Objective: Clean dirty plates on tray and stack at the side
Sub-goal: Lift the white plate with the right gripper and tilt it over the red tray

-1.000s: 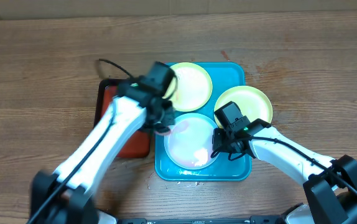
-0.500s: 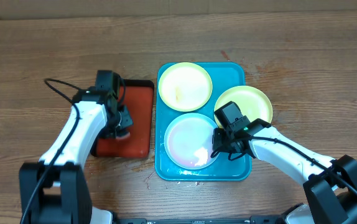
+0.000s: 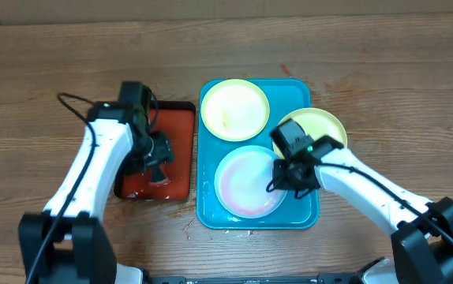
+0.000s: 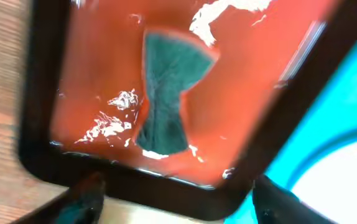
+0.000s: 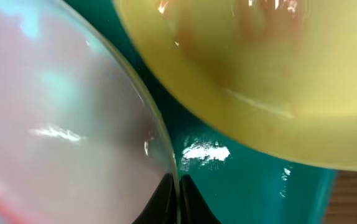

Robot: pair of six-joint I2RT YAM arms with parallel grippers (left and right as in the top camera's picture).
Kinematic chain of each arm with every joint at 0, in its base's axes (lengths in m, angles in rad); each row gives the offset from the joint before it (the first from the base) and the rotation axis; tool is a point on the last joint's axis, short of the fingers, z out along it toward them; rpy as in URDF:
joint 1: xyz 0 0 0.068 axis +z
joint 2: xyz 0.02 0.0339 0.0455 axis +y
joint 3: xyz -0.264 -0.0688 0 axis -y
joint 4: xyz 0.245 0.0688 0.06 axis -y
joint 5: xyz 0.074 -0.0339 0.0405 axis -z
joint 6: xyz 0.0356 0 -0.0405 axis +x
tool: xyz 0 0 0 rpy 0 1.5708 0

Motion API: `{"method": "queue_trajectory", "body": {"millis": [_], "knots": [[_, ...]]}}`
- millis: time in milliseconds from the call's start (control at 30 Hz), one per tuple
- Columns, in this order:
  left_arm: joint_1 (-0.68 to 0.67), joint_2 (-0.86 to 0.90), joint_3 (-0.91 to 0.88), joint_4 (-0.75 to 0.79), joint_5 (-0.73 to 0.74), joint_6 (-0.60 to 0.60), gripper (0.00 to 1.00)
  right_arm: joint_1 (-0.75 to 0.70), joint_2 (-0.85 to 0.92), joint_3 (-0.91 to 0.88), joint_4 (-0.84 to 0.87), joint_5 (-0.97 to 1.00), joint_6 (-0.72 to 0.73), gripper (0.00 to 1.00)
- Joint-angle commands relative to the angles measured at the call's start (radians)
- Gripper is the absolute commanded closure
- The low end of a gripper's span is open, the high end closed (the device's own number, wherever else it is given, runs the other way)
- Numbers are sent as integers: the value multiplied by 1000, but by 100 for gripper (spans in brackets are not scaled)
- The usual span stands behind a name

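Right gripper [image 3: 288, 175], jaws clamped on the right rim of the pale blue-white round plastic plate [image 3: 246, 185], low in the turquoise rectangular plastic tray [image 3: 205, 213]; bare brown wood-grain bench [image 3: 400, 118] lies rightward, this arm's side; left gripper [image 4: 178, 196], jaws apart, over the dark green scouring sponge.

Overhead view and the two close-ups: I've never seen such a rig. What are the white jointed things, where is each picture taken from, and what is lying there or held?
They are two robot arms, each ending in a two-fingered pincer. The overhead picture looks down on the wooden table; each close-up comes from a camera on one arm's wrist. On the table lie a turquoise tray carrying three plates and a smaller red tray. The left pincer hangs open over the red tray, where a dark green scouring sponge lies loose. The right pincer is shut on the rim of the pale plate. The back yellow-green plate lies fully on the tray; the right yellow-green plate juts over its edge.
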Motion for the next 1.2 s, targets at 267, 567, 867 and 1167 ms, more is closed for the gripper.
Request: {"method": "queue_trajectory", "body": {"millis": [267,567,867,1167], "knots": [[0,-199,451,-249,-10,14,0,113,-2,471,-89,204,-153,96],[0,-288,600,-318,-9,11,0,262,102,471,202,333,-153,96],[0,-311,599,-345,-9,12,0,470,149,472,343,887,-154,96],[0,-289,599,-391,-9,12,0,586,149,472,400,948,-307,96]]}}
